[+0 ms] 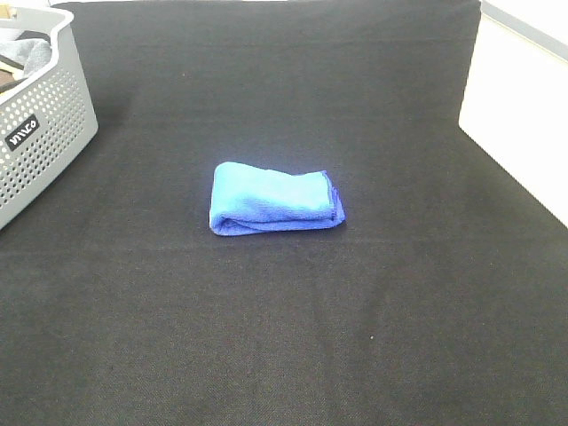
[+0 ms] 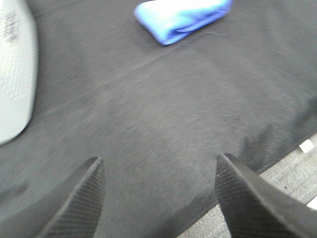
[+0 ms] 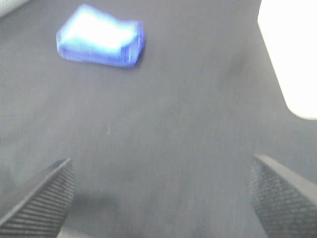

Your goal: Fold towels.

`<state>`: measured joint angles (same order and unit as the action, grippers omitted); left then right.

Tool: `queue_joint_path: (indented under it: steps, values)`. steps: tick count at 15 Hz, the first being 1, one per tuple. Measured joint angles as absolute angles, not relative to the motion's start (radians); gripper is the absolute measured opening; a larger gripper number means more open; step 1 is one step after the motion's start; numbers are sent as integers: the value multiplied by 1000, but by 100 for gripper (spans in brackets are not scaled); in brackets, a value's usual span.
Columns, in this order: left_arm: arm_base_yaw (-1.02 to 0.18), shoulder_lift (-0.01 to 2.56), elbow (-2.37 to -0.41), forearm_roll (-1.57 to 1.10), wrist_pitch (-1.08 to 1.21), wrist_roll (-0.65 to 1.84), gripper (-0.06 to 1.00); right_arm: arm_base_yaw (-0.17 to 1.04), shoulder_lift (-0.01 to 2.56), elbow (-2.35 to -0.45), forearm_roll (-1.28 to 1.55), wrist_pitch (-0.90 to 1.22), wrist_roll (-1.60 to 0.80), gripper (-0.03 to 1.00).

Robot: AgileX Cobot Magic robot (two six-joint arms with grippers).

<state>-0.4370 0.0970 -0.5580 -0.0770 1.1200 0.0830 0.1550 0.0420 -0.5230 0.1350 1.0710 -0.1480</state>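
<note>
Black cloth-covered table (image 1: 284,355) fills pretty much the whole scene, with a grey perforated basket (image 1: 40,115) sitting at the far left corner and something white (image 1: 519,106) running along the far right edge. The blue towel (image 1: 275,200) lies about mid-table, a touch to the far side of centre, already folded into a small chunky bundle with its layered edges facing near and right. Neither arm shows up from overhead, so both are pulled back toward the near side. The left gripper (image 2: 158,198) has its jaws apart with nothing between them, hovering over bare cloth well away from the towel, and the right gripper (image 3: 161,198) is spread even wider, also empty. To me the folding looks basically done. If anything's left, it's either one more tidy-up fold or lifting the bundle toward the basket, which would need a gripper to reach back in and pinch the whole stack without letting the layers slip.
</note>
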Motion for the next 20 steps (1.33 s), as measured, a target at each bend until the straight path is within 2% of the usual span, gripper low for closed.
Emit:
queue_joint_path:
  steps: [4, 16, 18, 20]
  values:
    - [-437, 97, -500, -98, 1064, 146, 62, 155, 43, -509, 135, 1071, -148, 89]
    - [-436, 97, -500, -98, 1057, 164, 62, 155, 43, -509, 136, 1071, -148, 89]
    - [-393, 97, -500, -98, 1057, 164, 62, 155, 43, -509, 136, 1071, -148, 89]
    - [-286, 97, -500, -98, 1057, 164, 62, 145, 43, -509, 138, 1071, -148, 89]
